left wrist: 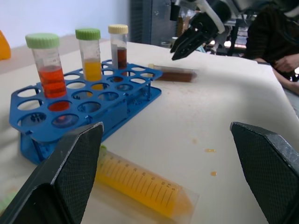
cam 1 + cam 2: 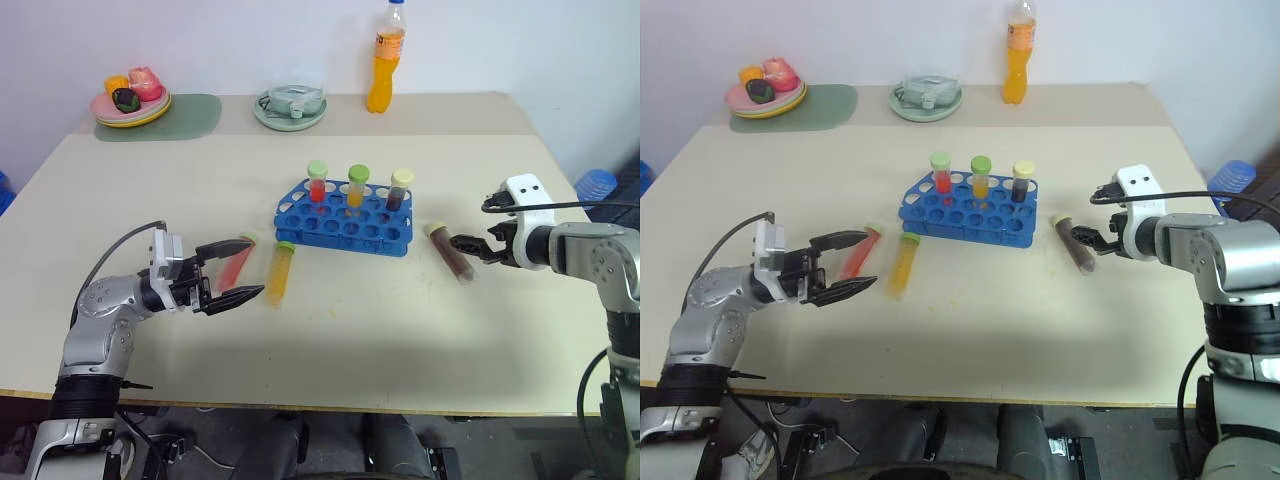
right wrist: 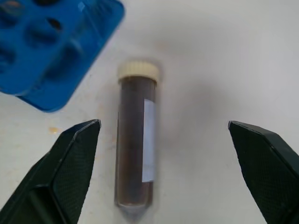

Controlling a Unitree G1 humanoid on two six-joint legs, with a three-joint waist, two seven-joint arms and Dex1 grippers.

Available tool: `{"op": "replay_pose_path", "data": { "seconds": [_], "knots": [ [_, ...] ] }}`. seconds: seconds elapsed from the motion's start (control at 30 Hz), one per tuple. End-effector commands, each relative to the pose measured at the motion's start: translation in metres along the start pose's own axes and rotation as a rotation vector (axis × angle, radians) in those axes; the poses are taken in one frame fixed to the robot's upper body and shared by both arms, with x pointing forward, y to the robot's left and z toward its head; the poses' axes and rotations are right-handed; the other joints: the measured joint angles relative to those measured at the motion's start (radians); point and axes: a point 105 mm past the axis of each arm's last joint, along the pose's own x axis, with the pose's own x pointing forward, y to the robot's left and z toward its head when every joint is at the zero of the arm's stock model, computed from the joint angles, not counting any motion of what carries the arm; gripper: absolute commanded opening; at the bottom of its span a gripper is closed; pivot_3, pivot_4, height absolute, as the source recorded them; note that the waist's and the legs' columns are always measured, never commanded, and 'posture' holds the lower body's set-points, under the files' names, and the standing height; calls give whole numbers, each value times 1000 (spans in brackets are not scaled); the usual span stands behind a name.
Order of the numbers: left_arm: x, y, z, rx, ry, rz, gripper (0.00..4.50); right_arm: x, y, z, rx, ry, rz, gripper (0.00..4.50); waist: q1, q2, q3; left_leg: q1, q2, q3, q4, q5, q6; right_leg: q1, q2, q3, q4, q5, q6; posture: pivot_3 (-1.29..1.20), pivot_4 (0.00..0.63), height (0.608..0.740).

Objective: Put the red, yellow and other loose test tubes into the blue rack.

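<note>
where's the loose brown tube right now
The brown tube lies flat on the table, just off the right end of the blue rack, with the open right gripper hovering at it.

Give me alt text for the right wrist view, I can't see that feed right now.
A dark brown test tube with a pale yellow cap lies flat on the beige table, between the spread black fingers of the open right tool, nearer one finger than the other. A corner of the blue rack sits just beyond the tube's cap.
</note>
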Motion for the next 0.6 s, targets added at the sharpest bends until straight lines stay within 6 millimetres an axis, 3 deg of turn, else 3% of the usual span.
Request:
{"op": "replay_pose_path", "data": {
  "seconds": [0.03, 0.37, 0.6],
  "knots": [
    [0, -2, 5, 28, -1, -16, 4456, 7, 5, 9, 13, 34, 25, 4500, -2, 0, 0, 0, 0, 1, 0, 0, 0, 0, 0, 0, 0, 0, 0, 0, 150, 740],
    [0, -9, 2, 11, -3, -7, 4456, 33, 16, 27, 0, 111, 82, 4500, -13, 0, 0, 0, 0, 1, 1, 0, 0, -1, 0, 0, 1, 0, 1, 0, 150, 740],
    [-4, -16, -2, -6, 2, 17, 4456, 51, 6, 18, -84, 197, 27, 4500, -24, 0, 0, 0, 0, 1, 0, 0, 0, -1, 0, 0, 0, 0, 1, 0, 150, 740]
  ]
}}
